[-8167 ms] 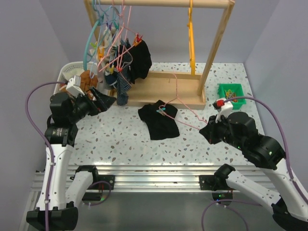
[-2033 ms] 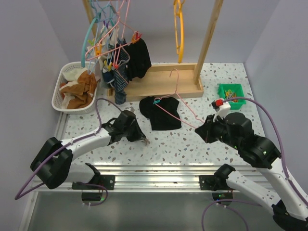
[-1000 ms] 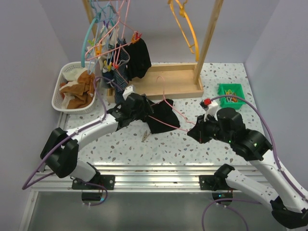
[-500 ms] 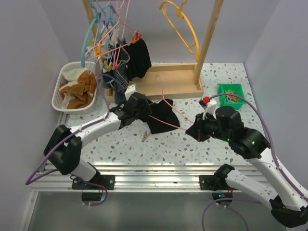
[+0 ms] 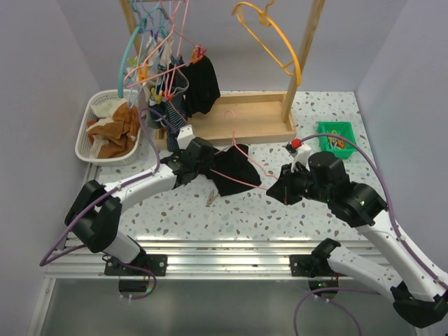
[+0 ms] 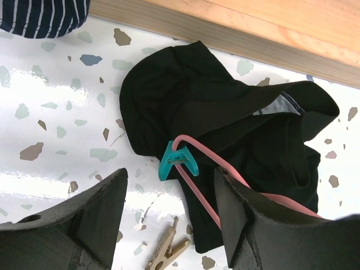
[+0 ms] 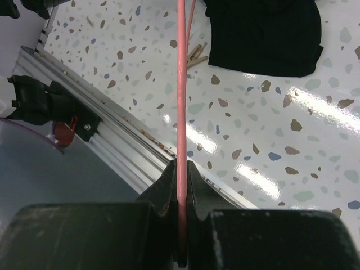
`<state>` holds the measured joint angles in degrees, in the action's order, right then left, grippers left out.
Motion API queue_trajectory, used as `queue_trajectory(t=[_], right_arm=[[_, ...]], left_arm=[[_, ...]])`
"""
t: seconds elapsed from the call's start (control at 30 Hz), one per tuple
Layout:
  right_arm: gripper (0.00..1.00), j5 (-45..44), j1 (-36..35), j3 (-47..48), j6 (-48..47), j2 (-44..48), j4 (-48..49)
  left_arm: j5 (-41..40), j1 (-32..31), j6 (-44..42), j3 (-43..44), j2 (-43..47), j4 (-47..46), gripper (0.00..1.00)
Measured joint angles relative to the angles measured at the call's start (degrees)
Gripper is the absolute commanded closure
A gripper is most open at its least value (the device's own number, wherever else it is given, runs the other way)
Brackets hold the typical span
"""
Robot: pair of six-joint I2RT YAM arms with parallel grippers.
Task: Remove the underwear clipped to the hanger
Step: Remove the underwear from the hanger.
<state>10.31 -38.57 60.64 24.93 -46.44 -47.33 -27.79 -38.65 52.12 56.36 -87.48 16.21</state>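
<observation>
The black underwear point(image 5: 236, 172) lies crumpled on the table in front of the wooden rack base. A teal clip point(image 6: 175, 161) pins it to a pink wire hanger point(image 5: 260, 172). My left gripper point(image 5: 208, 165) is open and hovers low over the underwear's left edge, its jaws on either side of the teal clip point(image 6: 171, 184). My right gripper point(image 5: 283, 190) is shut on the pink hanger's wire point(image 7: 181, 112) and holds that end above the table. The underwear also shows in the right wrist view point(image 7: 264, 34).
A wooden clothespin point(image 5: 210, 199) lies loose just in front of the underwear. Behind stand the wooden rack base point(image 5: 245, 122), hung black point(image 5: 201, 84) and striped point(image 5: 175, 115) garments, and a swinging yellow hanger point(image 5: 276, 42). A white basket point(image 5: 82, 140) sits at left, a green bin point(image 5: 336, 134) at right.
My left gripper has left a clothespin on the table and moved over the underwear's left edge. My right gripper has shifted left with the hanger. The yellow hanger swings to the right.
</observation>
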Motion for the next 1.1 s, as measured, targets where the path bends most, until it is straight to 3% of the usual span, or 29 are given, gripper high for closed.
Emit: queue_trajectory(t=[0.17, 0.33, 0.5, 0.7, 0.93, 1.1], right_arm=[[1.00, 0.2, 0.0, 0.1, 0.8, -0.4, 0.0], [1.00, 0.8, 0.0, 0.3, 1.7, -0.4, 0.0], [1.00, 1.1, 0.0, 0.5, 2.3, -0.4, 0.0], [1.00, 1.3, 0.0, 0.5, 2.6, -0.5, 0.0], [1.00, 1.7, 0.0, 0.5, 2.8, -0.5, 0.0], [1.00, 1.8, 0.0, 0.5, 3.0, -0.5, -0.2]], left_arm=[[-0.2, 0.0, 0.4, 0.0, -0.1, 0.2, 0.44], [-0.2, 0.0, 0.9, 0.0, -0.6, 0.2, 0.44], [-0.5, 0.0, 1.0, 0.0, -0.8, 0.3, 0.36], [-0.5, 0.0, 1.3, 0.0, -1.0, 0.3, 0.42], [-0.2, 0.0, 1.9, 0.0, -2.6, 0.2, 0.69], [0.0, 0.0, 2.5, 0.0, -2.8, 0.2, 0.99]])
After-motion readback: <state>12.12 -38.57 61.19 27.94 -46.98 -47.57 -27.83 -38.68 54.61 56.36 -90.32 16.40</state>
